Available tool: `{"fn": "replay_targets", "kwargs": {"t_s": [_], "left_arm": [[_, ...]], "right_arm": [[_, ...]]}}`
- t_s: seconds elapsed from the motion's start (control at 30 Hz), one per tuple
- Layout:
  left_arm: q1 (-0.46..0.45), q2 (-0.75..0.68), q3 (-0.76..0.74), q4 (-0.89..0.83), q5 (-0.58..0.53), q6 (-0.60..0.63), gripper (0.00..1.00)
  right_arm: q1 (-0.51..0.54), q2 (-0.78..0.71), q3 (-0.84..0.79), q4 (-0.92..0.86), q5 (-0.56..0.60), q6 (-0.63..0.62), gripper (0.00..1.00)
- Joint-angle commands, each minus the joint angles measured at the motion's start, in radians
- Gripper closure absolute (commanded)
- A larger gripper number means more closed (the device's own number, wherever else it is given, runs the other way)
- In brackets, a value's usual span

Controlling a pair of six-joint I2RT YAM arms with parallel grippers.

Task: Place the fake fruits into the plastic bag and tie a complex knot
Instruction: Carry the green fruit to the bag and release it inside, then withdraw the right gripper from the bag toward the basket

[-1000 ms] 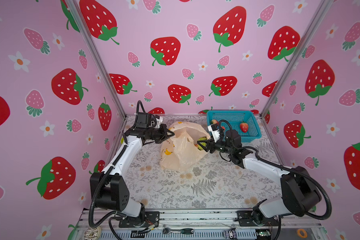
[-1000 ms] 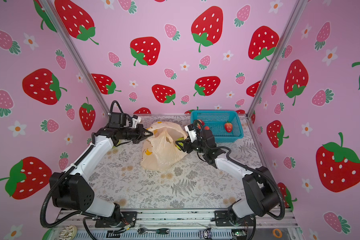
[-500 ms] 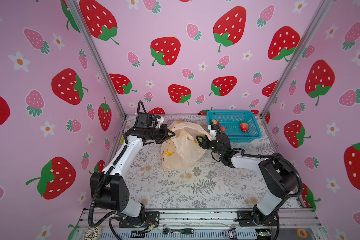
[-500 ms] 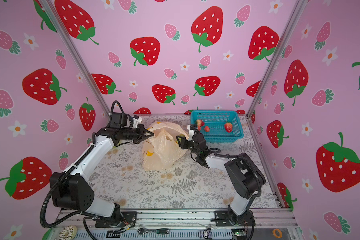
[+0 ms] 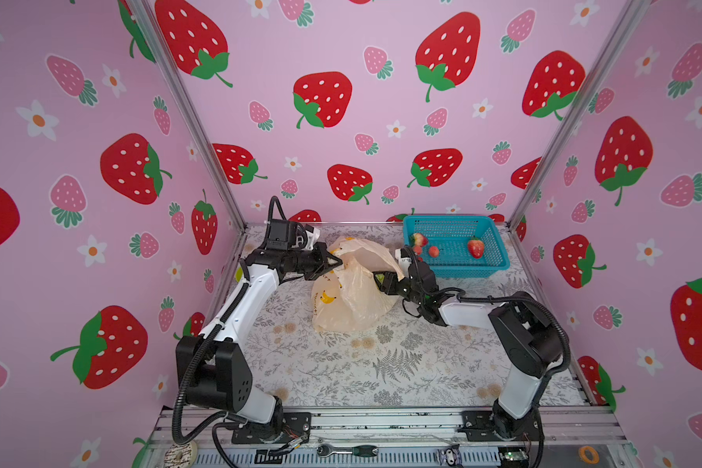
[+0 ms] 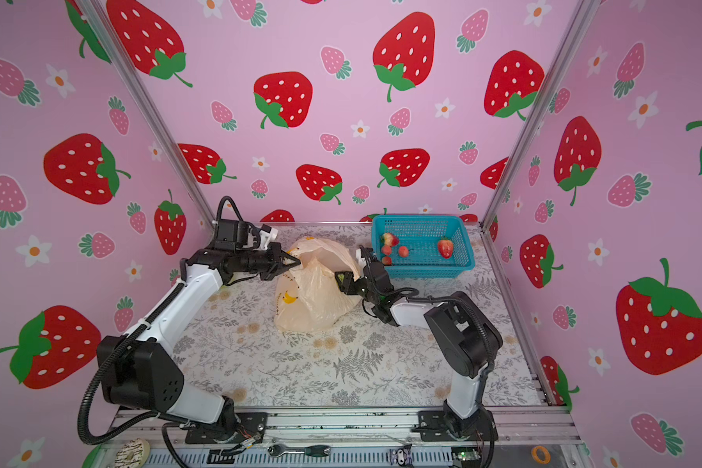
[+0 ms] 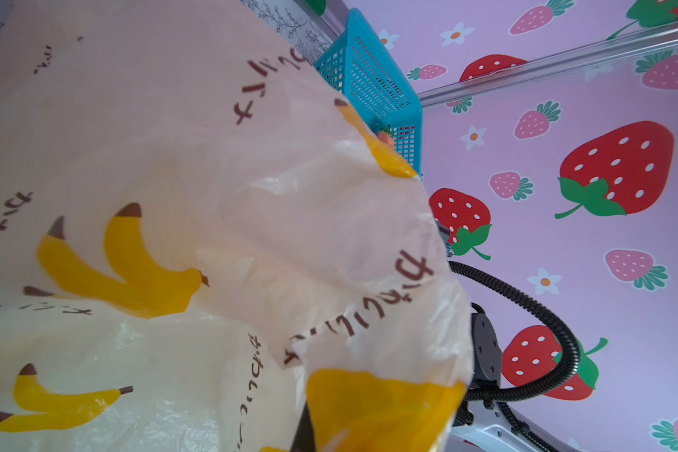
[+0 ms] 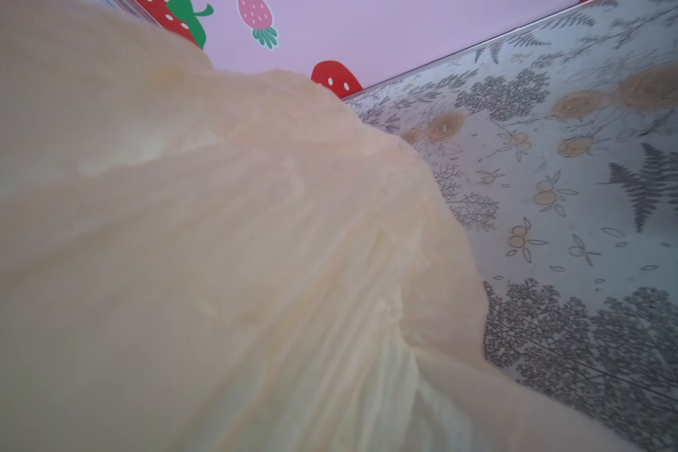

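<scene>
our right gripper (image 5: 381,280) has swung in clasping the fruit (image 6: 342,278), which may miss if the bag (image 5: 349,302) pinched by our left gripper (image 5: 334,261) sags.

left arm (image 5: 244,300): showing white shells, black joint housings | right arm (image 5: 467,316): wearing same white and black | ribbed black cable (image 7: 570,354): looping outside | base plates (image 5: 274,431): showing flat black

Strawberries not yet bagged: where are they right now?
In both top views the strawberries lie inside the blue basket in the far right corner of the table, right of the bag; most at its left end, one further right.
</scene>
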Motion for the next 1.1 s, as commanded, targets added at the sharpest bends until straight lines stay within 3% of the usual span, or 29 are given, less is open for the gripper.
{"fn": "replay_targets", "kwargs": {"t_s": [0.0, 0.27, 0.5, 0.63, 0.8, 0.87, 0.97, 1.07], "left_arm": [[-0.007, -0.024, -0.006, 0.016, 0.025, -0.007, 1.0], [-0.007, -0.024, -0.004, 0.016, 0.024, -0.006, 1.0], [-0.007, -0.026, -0.004, 0.014, 0.021, -0.002, 1.0], [-0.007, -0.025, -0.002, 0.009, 0.018, 0.002, 1.0], [-0.002, -0.023, -0.003, 0.009, 0.014, 0.002, 1.0], [-0.001, -0.024, -0.003, 0.009, 0.011, 0.002, 1.0], [0.005, -0.028, -0.003, 0.007, 0.003, 0.004, 1.0], [0.01, -0.032, -0.004, 0.009, -0.004, 0.004, 1.0]], "right_arm": [[0.006, 0.006, 0.045, -0.028, -0.05, 0.01, 0.4], [-0.004, -0.073, 0.02, -0.137, 0.088, -0.098, 0.26], [-0.037, -0.117, -0.011, -0.151, 0.055, -0.12, 0.23], [-0.063, -0.184, -0.043, -0.156, -0.078, -0.197, 0.27], [-0.107, -0.259, -0.075, -0.185, -0.447, -0.313, 0.32], [-0.113, -0.283, -0.069, -0.285, -0.558, -0.403, 0.33], [-0.114, -0.308, -0.066, -0.473, -0.582, -0.545, 0.33], [-0.139, -0.345, -0.128, -0.525, -0.557, -0.573, 0.33]]}}
